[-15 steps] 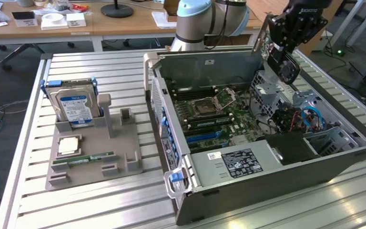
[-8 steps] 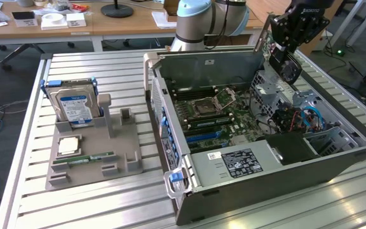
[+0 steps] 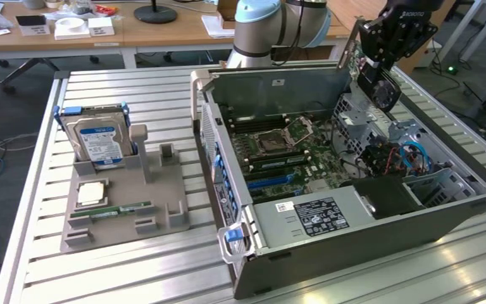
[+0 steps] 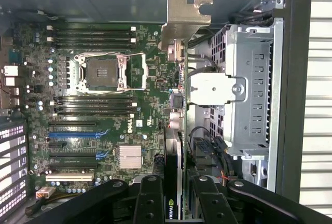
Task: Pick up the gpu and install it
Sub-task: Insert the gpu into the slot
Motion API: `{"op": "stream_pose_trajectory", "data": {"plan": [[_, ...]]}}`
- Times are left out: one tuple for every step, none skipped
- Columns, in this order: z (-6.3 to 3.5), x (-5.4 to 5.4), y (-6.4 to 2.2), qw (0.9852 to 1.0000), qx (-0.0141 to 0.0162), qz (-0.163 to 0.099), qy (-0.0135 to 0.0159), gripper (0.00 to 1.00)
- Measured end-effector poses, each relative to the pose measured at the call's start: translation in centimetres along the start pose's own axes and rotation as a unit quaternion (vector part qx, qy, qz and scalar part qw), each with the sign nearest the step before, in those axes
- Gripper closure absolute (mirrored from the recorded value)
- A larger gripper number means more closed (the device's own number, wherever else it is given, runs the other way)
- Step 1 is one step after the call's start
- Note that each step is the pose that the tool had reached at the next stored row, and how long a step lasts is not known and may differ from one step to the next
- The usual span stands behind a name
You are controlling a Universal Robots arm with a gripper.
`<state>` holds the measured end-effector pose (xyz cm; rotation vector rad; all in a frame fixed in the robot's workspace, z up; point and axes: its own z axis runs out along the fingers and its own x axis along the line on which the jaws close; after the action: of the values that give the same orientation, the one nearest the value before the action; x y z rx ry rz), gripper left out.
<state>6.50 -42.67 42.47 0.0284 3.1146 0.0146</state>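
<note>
Wrist view: the gpu (image 4: 170,203) stands edge-on between the gripper's (image 4: 176,182) two black fingers (image 4: 149,198), which pinch it from both sides above the motherboard (image 4: 104,105). It is a thin black card with a silvery end bracket, hanging over the far end of the open computer case (image 3: 353,240), on the exterior view's right. The case lies on a slatted metal table (image 3: 124,266), with wooden desks (image 3: 142,31) beyond.
</note>
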Motion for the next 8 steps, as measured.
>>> {"op": "stream_pose_trajectory", "data": {"plan": [[0.00, 0.00, 0.00, 1.0000, 0.0000, 0.000, 0.0000, 0.74], [0.00, 0.00, 0.00, 1.0000, 0.0000, 0.000, 0.0000, 0.74], [0.00, 0.00, 0.00, 1.0000, 0.0000, -0.001, 0.0000, 0.74], [0.00, 0.00, 0.00, 1.0000, 0.0000, -0.002, 0.0000, 0.74], [0.00, 0.00, 0.00, 1.0000, -0.0001, -0.005, 0.0000, 0.74], [0.01, 0.00, 0.00, 1.0000, -0.0003, -0.009, 0.0001, 0.74], [0.01, 0.00, 0.00, 0.9999, -0.0004, -0.014, 0.0001, 0.74], [0.00, 0.00, 0.00, 0.9998, -0.0005, -0.019, 0.0002, 0.74]]}}
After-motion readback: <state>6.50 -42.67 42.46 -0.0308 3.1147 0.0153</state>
